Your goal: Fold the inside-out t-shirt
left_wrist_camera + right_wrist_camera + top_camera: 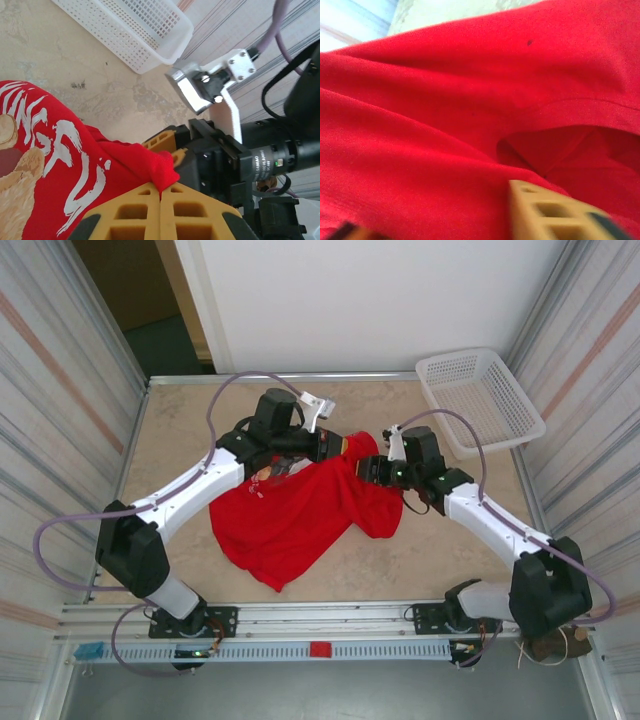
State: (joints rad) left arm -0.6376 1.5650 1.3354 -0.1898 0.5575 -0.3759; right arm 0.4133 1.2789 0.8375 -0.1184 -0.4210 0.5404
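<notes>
The inside-out t-shirt (290,515) is bright red and lies bunched on the table's middle, with its top edge lifted between the two arms. A tan-and-white print (20,165) shows on it. My left gripper (340,445) is shut on a corner of the red cloth, which pokes out between its closed yellow fingers (161,192). My right gripper (368,468) faces it from the right, pressed into the same raised edge. In the right wrist view one blurred yellow finger (545,210) shows at the lower right and the other's tip at the bottom left corner, so the jaws stand apart.
A white mesh basket (480,400) sits at the table's back right corner, also seen in the left wrist view (130,30). Corrugated walls (60,390) close in both sides. Bare beige tabletop (400,560) lies in front of the shirt.
</notes>
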